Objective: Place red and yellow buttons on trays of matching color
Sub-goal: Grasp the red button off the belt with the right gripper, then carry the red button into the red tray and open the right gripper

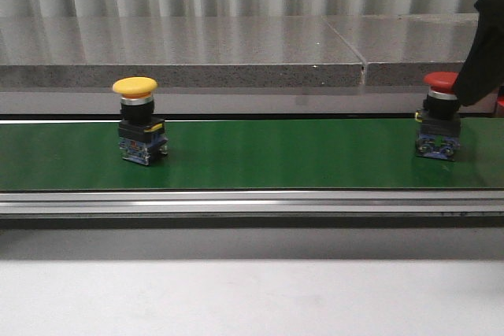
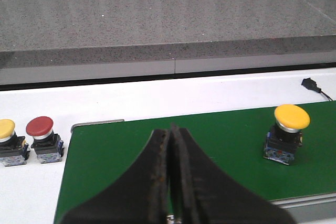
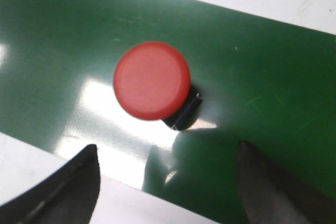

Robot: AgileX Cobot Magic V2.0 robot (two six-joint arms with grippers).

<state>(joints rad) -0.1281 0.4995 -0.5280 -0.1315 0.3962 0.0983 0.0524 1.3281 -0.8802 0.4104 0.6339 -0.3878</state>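
Right jaws spread wide above the glossy domed red button [image 3: 152, 80]; left jaws pressed together over the smooth green belt [image 2: 226, 129].

- One button [image 1: 137, 120] stands on the belt [image 1: 283, 155] toward its left end.
- Another button [image 1: 439, 116] stands near the belt's right end.
- Two spare buttons [image 2: 29, 141] sit off the belt's end.

Matte black tapered fingers [image 2: 197, 182] on the left gripper [image 2: 170, 171], inner edges plain
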